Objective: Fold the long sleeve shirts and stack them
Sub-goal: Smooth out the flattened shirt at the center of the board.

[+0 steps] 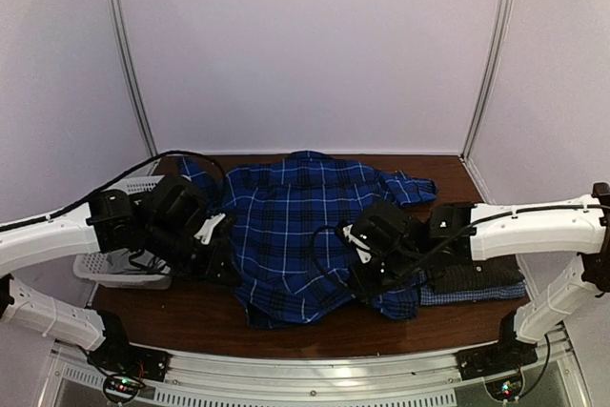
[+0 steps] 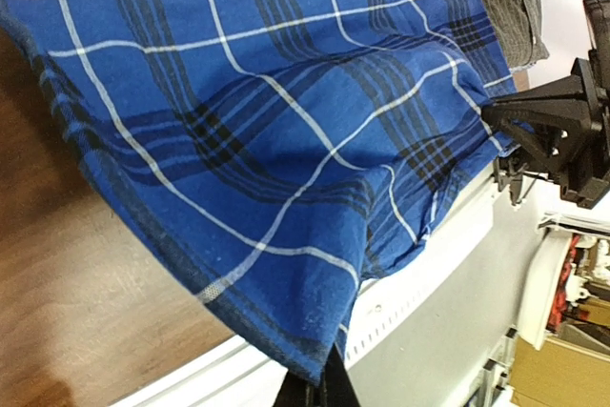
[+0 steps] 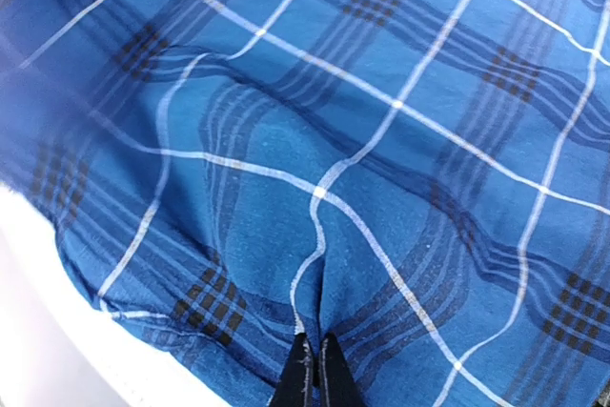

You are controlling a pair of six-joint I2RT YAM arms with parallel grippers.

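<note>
The royal-blue plaid long sleeve shirt (image 1: pixel 295 221) lies spread across the middle of the brown table, collar toward the back. My left gripper (image 1: pixel 221 259) is shut on its left lower edge. In the left wrist view a corner of the plaid shirt (image 2: pixel 267 140) hangs pinched in that left gripper (image 2: pixel 329 383). My right gripper (image 1: pixel 370 278) is shut on the shirt's right side. In the right wrist view the plaid cloth (image 3: pixel 334 140) puckers into a fold between the right gripper (image 3: pixel 315 374) fingers. A folded dark grey checked shirt (image 1: pixel 477 276) rests on a pale blue one (image 1: pixel 472 296) at the right.
A white mesh basket (image 1: pixel 114 269) stands at the left edge under my left arm. The table's near metal rail (image 1: pixel 305 369) runs along the front. The dark grey shirt (image 2: pixel 505 2) and a black arm mount (image 2: pixel 562 131) show in the left wrist view.
</note>
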